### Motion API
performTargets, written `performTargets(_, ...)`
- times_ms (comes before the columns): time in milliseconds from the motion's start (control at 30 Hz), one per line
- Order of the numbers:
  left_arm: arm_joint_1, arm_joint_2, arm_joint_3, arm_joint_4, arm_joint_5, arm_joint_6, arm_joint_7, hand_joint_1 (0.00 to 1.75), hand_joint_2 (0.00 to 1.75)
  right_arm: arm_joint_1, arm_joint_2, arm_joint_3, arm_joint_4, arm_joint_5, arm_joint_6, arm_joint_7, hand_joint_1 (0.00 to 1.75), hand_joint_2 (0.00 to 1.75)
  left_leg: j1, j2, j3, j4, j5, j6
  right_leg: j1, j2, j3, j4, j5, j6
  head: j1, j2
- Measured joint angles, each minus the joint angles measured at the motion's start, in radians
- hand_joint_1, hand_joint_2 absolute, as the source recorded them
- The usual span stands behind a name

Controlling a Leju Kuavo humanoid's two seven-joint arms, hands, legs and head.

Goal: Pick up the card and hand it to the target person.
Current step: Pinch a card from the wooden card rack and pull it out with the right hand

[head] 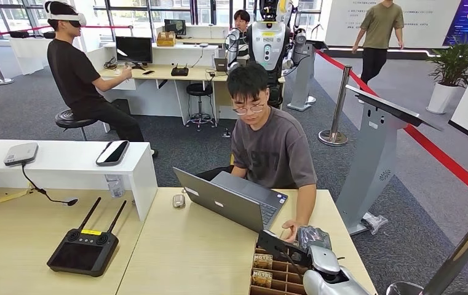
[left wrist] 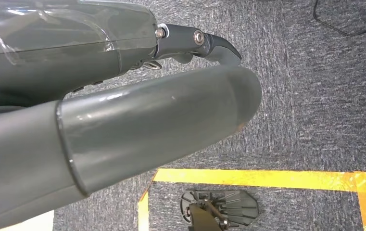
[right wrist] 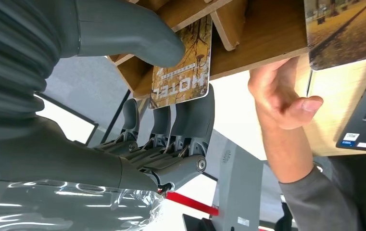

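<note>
While right hand pinches card, person's hand beside wooden rack.

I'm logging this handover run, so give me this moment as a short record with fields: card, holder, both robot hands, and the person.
card: brown printed hotel card, pinched between thumb and fingers of the right robot hand, at the holder
holder: brown wooden slotted card holder on the light wooden table, more cards in it
left robot hand: hangs over grey carpet, holds nothing visible
person: seated in grey T-shirt, hand resting beside the holder
</note>
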Motion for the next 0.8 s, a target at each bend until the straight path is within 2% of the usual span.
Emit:
performTargets(600, 0.001, 0.000, -0.006, 0.000, 0.006, 0.004, -0.002, 0.00, 0.00, 0.000, 0.000, 0.008, -0.047, 0.021, -0.007, 0.036, 1.03, 1.75, 0.000, 0.000, 0.000, 0.000, 0.000, 0.000, 0.000, 0.000, 0.000, 0.000, 0.000, 0.000, 0.000, 0.000)
performTargets(800, 0.001, 0.000, -0.006, 0.000, 0.009, 0.006, -0.002, 0.00, 0.00, 0.000, 0.000, 0.017, -0.050, 0.024, -0.007, 0.040, 1.23, 1.75, 0.000, 0.000, 0.000, 0.000, 0.000, 0.000, 0.000, 0.000, 0.000, 0.000, 0.000, 0.000, 0.000, 0.000)
